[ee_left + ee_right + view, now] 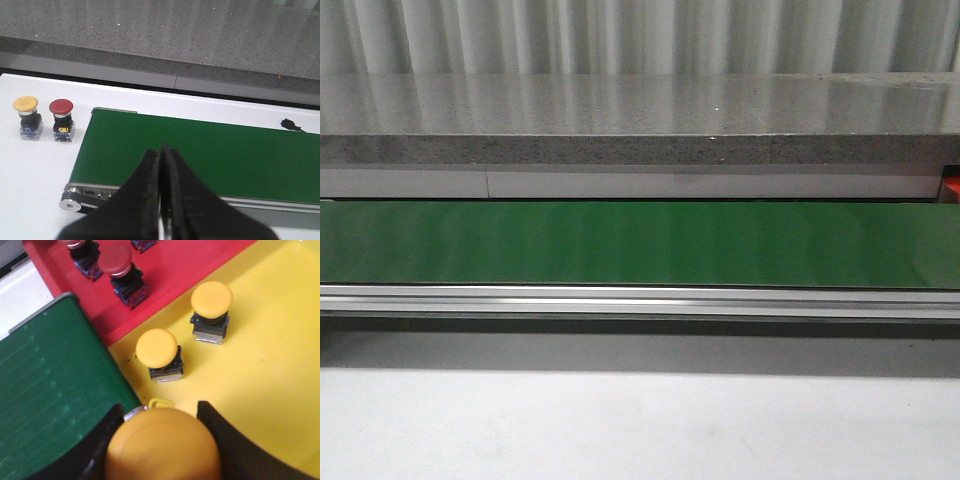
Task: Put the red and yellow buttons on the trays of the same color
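In the right wrist view my right gripper (160, 412) is shut on a yellow button (162, 447), whose big cap fills the space between the black fingers. It hangs over the yellow tray (270, 370), at the edge by the green belt (50, 385). Two yellow buttons (156, 347) (211, 299) stand on that tray. Red buttons (115, 261) stand on the red tray (170, 265) beyond it. My left gripper (162, 150) is shut and holds nothing, above the belt's end (200, 150). A yellow button (25, 104) and a red button (61, 106) stand on the white table beside that end.
The green conveyor belt (640, 243) runs across the front view with a metal rail (640, 298) along its near side and a grey stone ledge (640, 120) behind. A small black part (290, 124) lies past the belt. Neither arm shows in the front view.
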Controlling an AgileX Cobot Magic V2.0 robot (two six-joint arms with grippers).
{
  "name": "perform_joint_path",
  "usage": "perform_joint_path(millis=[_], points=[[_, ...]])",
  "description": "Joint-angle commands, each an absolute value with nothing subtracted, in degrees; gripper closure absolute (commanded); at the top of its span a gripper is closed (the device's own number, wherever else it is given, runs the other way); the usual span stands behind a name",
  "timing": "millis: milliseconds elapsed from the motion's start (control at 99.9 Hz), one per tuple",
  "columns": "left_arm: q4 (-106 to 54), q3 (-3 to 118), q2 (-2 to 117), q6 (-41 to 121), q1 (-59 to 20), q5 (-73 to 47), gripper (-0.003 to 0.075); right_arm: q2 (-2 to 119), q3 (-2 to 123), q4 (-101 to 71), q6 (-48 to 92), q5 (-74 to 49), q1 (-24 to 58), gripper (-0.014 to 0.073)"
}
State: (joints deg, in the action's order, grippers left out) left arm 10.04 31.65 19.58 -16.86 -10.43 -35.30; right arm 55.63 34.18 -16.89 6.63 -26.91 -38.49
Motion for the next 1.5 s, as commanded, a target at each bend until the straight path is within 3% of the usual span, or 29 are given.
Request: perform_joint_path(millis=[0,400,1031,1221,1411,1491], points=[[9.9,33.1,20.0,-16.7,-10.9,-30.7,0.0741,58.0,34.9,-17.6,6.3,-20.5,-39.3,0.0561],[9.9,33.1,20.0,-16.7,-10.9,-30.7,0.0741,73.3,34.9,-17.7,6.3,-14.5,-42.8,0.0559],[9.9,33.1,20.0,-16.7,-10.9,-30.7,0.0741,80.4,34.9,-17.7,6.3,-13.4,-42.8,0.0539],[9.9,33.1,20.0,-16.7,-10.9,-30.7,0.0741,80.6,34.9,-17.7,6.3,-13.6,-42.8,0.0382],[9.9,33.1,20.0,-16.7,-10.9,-30.7,0.0741,80.6,34.9,-19.8,6.3,-13.7,-42.7,0.0046],[9.9,33.1,20.0,-16.7,-10.9,-30.7,0.0741,80.4,35.2,-21.4,6.3,-14.3,-42.7,-0.0054]])
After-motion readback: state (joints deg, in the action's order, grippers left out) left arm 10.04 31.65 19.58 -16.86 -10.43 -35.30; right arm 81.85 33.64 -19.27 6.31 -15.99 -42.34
